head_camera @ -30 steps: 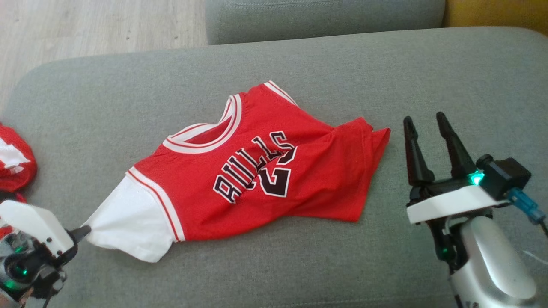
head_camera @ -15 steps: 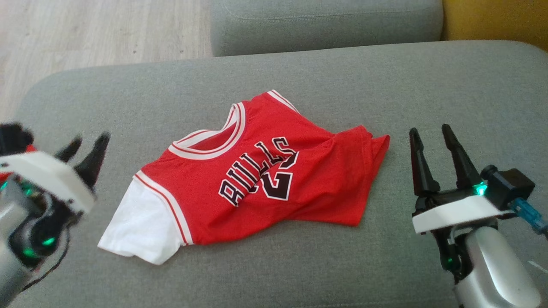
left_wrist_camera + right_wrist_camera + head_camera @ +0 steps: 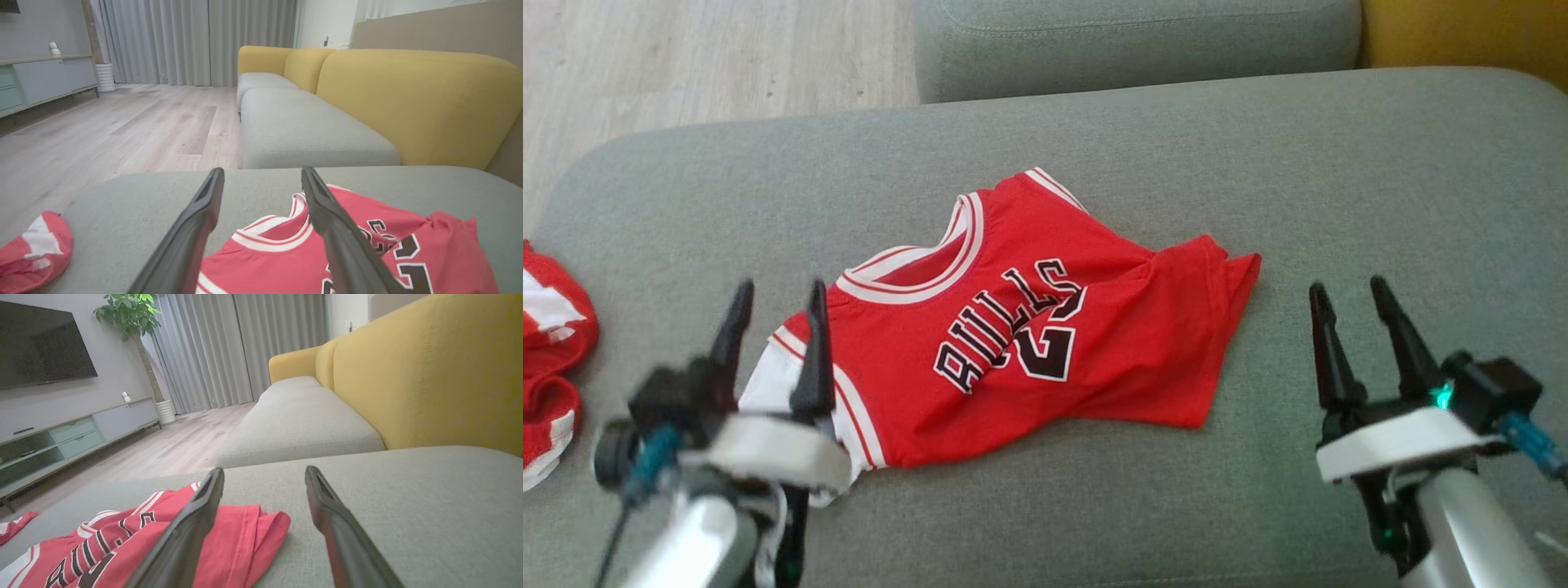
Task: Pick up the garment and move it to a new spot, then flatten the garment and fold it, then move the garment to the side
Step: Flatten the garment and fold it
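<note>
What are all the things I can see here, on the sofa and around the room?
jersey: one, red with a white sleeve and black BULLS lettering, rumpled mid-seat
second garment: one, red and white, at the seat's left edge
seat cushions: three, grey, one beyond the other
backrest: yellow, behind the seats
floor: pale wood, left of the sofa
curtains: grey, far wall
television: one, black, on the wall
sideboard: one, grey and pale green, under the television
plant: one, green, by the curtains
left gripper: one, dark fingers, open, empty, at the jersey's sleeve
right gripper: one, dark fingers, open, empty, right of the jersey
</note>
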`<state>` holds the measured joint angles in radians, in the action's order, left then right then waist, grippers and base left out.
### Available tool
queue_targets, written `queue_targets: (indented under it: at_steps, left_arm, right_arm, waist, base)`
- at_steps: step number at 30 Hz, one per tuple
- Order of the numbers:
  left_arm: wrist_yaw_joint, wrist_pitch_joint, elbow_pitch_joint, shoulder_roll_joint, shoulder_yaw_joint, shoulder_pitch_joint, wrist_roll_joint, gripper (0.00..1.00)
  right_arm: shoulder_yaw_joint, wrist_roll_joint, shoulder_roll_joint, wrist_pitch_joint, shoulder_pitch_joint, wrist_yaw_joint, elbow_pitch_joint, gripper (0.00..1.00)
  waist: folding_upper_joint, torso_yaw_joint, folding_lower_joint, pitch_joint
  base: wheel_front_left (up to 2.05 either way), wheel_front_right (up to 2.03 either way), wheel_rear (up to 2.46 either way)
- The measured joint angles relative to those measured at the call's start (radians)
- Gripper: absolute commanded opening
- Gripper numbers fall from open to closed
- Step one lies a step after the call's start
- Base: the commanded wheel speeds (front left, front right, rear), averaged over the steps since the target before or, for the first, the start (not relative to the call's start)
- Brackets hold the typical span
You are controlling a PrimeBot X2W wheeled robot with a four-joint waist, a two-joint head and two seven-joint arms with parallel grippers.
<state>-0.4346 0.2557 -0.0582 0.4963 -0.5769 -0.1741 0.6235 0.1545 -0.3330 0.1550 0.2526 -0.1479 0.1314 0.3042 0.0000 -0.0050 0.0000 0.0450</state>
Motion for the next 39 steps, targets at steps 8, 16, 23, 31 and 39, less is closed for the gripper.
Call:
queue_targets:
  at_steps: [8, 16, 23, 31, 39]
  left_arm:
    - [0.122, 0.000, 0.023, -0.166, 0.184, 0.118, -0.167, 1.00]
    - [0.235, 0.000, 0.072, -0.257, 0.277, 0.130, -0.244, 1.00]
    - [0.298, 0.000, 0.115, -0.316, 0.332, 0.130, -0.283, 1.00]
    - [0.351, 0.000, 0.153, -0.350, 0.373, 0.130, -0.316, 1.00]
    - [0.382, 0.000, 0.169, -0.380, 0.420, 0.130, -0.339, 1.00]
  right_arm:
    - [0.024, 0.000, 0.005, -0.006, 0.041, 0.000, 0.001, 1.00]
    - [0.133, -0.111, 0.019, -0.246, 0.035, 0.000, 0.031, 1.00]
    - [0.166, -0.195, 0.026, -0.507, 0.036, 0.000, 0.105, 1.00]
    - [0.117, -0.219, -0.019, -0.552, 0.018, 0.000, 0.170, 1.00]
    - [0.125, -0.263, -0.024, -0.542, -0.026, 0.000, 0.212, 0.00]
  waist:
    - [0.0000, 0.003, 0.0000, 0.002]
    - [0.0000, 0.021, 0.0000, 0.006]
    - [0.0000, 0.060, 0.0000, 0.011]
    - [0.0000, 0.111, 0.0000, 0.023]
    - [0.0000, 0.114, 0.0000, 0.031]
  base:
    - [0.00, 0.00, 0.00]
    - [0.00, 0.00, 0.00]
    - [0.00, 0.00, 0.00]
    - [0.00, 0.00, 0.00]
    - [0.00, 0.00, 0.00]
